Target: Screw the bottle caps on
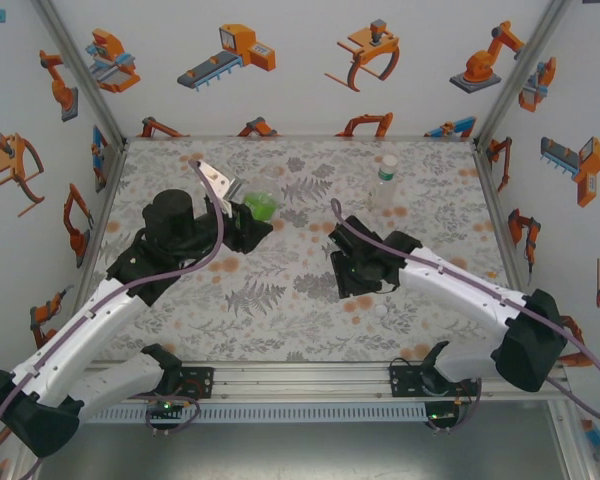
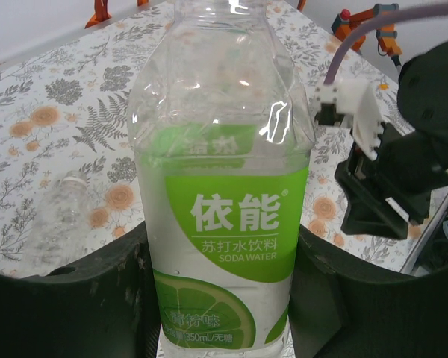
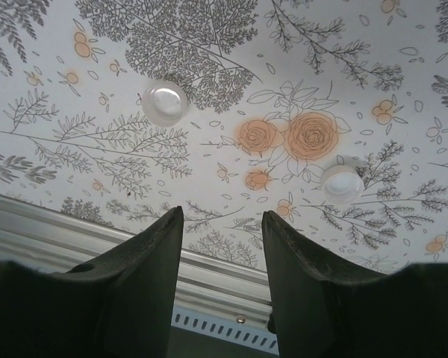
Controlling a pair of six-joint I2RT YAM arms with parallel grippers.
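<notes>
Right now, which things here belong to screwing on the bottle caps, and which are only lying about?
For the job: green-label bottle in the left tool; clear bottle on the table; upright bottle at the back; two white caps.
Only surroundings: floral tablecloth; robot pictures on the walls; metal rail.

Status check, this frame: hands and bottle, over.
Left hand shut on green-label bottle. Right hand open, empty, over white caps. Nothing between hand and caps.
</notes>
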